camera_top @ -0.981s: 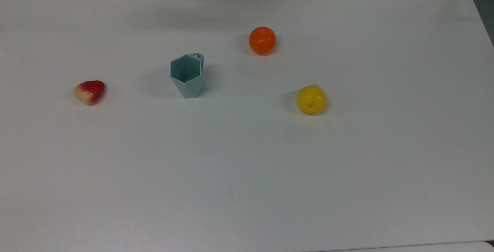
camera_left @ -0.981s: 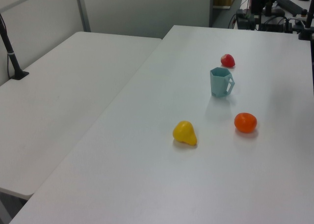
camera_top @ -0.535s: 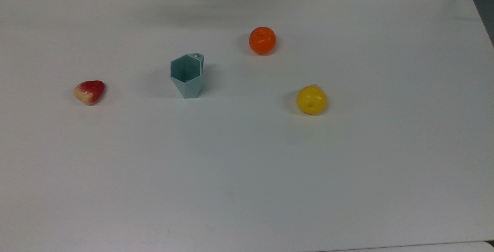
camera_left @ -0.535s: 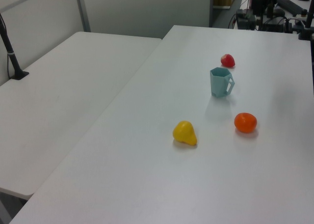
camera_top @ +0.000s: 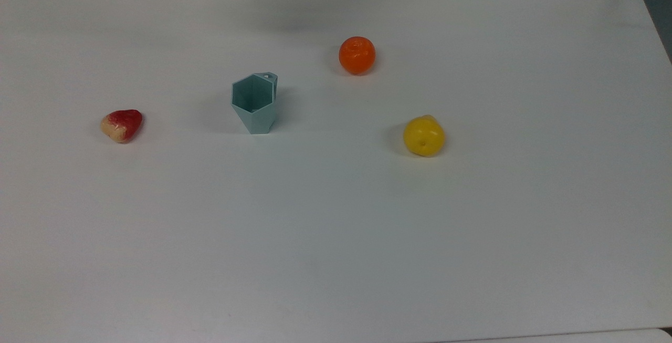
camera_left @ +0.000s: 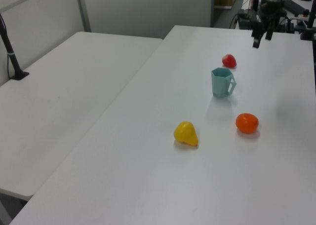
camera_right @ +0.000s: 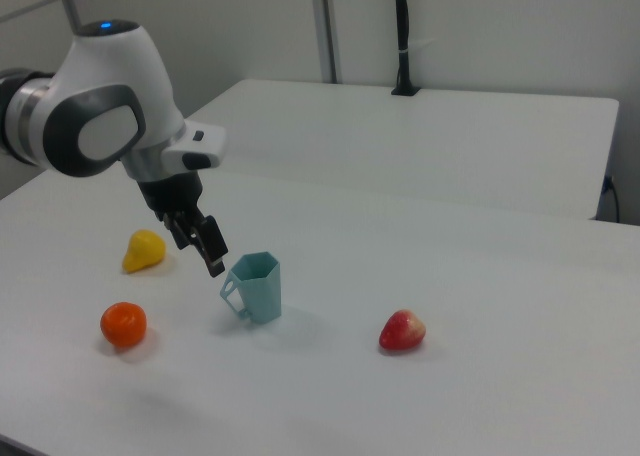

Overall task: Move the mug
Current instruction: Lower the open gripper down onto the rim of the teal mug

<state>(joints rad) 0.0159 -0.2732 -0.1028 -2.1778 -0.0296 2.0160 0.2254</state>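
A: Top view, left to right?
B: Red-and-cream toy fruit (camera_top: 122,125), then the mug (camera_top: 254,102) upright on the white table (camera_top: 336,238), handle toward the far edge; orange (camera_top: 357,55); yellow pear (camera_top: 423,135). All well apart.
A: Gripper?
B: Gripper (camera_right: 205,246) hangs in the air near the mug's handle side in the right view, holding nothing; fingers (camera_left: 256,39) wide open in the left view.

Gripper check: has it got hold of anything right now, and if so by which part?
Nothing is held. The gripper hangs in the air with its fingers apart, clear of the mug, which stands upright on the table.
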